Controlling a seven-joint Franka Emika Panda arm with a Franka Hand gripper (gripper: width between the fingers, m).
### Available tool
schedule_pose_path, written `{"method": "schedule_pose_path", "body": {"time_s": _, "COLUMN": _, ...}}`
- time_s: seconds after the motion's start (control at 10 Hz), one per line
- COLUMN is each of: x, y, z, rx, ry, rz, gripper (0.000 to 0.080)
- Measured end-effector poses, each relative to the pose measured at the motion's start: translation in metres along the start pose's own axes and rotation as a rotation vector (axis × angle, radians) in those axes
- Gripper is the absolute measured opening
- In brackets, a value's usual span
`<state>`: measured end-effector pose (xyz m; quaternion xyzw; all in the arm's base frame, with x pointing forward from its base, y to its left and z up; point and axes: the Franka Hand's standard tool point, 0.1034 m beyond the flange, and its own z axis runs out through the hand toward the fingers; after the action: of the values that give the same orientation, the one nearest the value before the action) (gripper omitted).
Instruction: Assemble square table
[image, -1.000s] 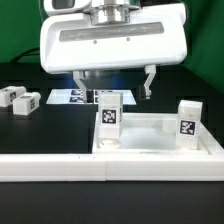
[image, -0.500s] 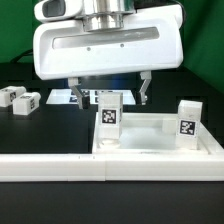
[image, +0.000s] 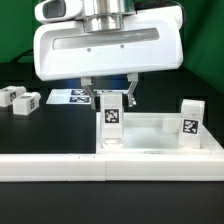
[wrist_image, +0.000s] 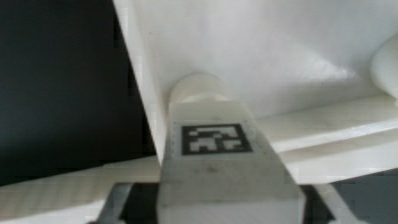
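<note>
Black surface (image: 45, 132), green backdrop (image: 10, 40); chunky white tagged leg (image: 111, 120) stood upright on white plastic square top (image: 160, 137), between the gripper (image: 112, 100) fingers (image: 129, 93), set narrow; grip unclear.

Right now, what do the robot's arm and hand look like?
The hand has a broad white boxy body with a grey recessed strip across its face and two thin dark fingers. Above it sits a silver ribbed wrist, with a grey camera block beside.

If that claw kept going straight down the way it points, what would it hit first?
Most likely the upright leg: the gripper points straight down and straddles it. Below that lies the table top, though depth is hard to judge.
</note>
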<state>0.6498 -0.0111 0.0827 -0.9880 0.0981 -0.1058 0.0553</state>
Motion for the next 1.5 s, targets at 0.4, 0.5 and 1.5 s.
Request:
{"method": "schedule_pose_path", "body": {"time_s": 0.4, "x": 0.0012, "y": 0.0018, "z": 0.0012, "rx": -0.002, "ry": 0.001, "rz": 0.229, "gripper": 0.0291}}
{"method": "schedule_pose_path", "body": {"time_s": 0.5, "x": 0.0006, "y": 0.0015, "z": 0.0013, "rx": -0.006, "ry": -0.001, "rz": 0.409, "gripper": 0.0291}}
{"method": "schedule_pose_path", "body": {"time_s": 1.5, "x": 0.0038, "y": 0.0035, "z": 0.0039, "rx": 0.037, "ry": -0.067, "rz": 1.447, "gripper": 0.0291}}
